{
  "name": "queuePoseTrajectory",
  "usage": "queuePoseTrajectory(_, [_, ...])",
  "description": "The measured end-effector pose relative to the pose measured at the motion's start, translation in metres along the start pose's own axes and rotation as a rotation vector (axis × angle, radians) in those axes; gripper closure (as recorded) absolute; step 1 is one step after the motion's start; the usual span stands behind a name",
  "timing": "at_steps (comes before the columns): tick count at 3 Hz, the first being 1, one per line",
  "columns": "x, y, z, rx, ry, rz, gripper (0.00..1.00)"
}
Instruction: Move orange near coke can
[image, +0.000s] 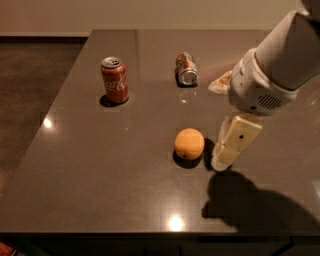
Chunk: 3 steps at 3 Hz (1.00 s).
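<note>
The orange (189, 143) rests on the dark table (100, 170), a little right of its middle. The red coke can (114, 80) stands upright at the back left, well apart from the orange. My gripper (220, 161) hangs from the white arm (280, 65) that comes in from the upper right. It points down, low over the table, just to the right of the orange, and holds nothing that I can see.
A brownish-silver can (186, 69) lies on its side at the back centre, its silver end toward me. The table's left edge (60, 100) drops to a dark floor. The arm's shadow falls on the front right of the table.
</note>
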<state>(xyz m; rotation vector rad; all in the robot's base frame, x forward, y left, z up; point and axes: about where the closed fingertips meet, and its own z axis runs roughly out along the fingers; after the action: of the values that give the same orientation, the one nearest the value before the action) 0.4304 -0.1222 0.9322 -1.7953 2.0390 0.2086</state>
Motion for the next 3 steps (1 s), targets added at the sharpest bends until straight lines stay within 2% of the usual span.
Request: queuePoseTrajectory(3, [-0.011, 0.010, 0.071, -0.051, 0.030, 0.008, 0.00])
